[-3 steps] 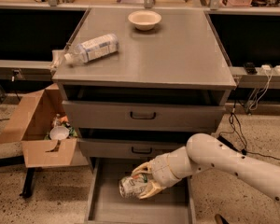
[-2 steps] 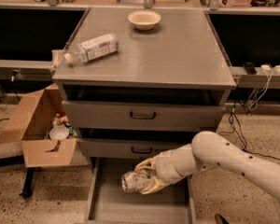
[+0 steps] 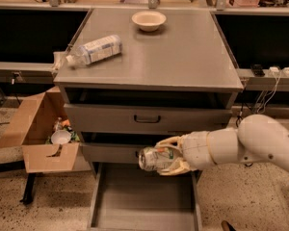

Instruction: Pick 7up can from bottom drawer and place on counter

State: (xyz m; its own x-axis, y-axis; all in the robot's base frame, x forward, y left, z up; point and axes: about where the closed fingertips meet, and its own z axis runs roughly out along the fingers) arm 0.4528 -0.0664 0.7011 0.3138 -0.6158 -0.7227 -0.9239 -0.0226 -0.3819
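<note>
My gripper (image 3: 167, 156) is shut on the 7up can (image 3: 155, 158), a silvery can with a pale green-and-white label, held on its side with a shiny end pointing left. It hangs above the open bottom drawer (image 3: 143, 201), in front of the middle drawer's face. The drawer floor below shows nothing on it. The grey counter (image 3: 183, 57) lies above and behind the gripper. My white arm (image 3: 250, 143) reaches in from the right.
A clear plastic bottle (image 3: 94, 50) lies on the counter's left side and a cream bowl (image 3: 149, 19) stands at its back. Two closed drawers with dark handles (image 3: 147, 119) sit above the open one. An open cardboard box (image 3: 43, 131) stands on the floor to the left.
The gripper has lifted the can up out of the bottom drawer, rising and shifting slightly right to the level of the middle drawer.
</note>
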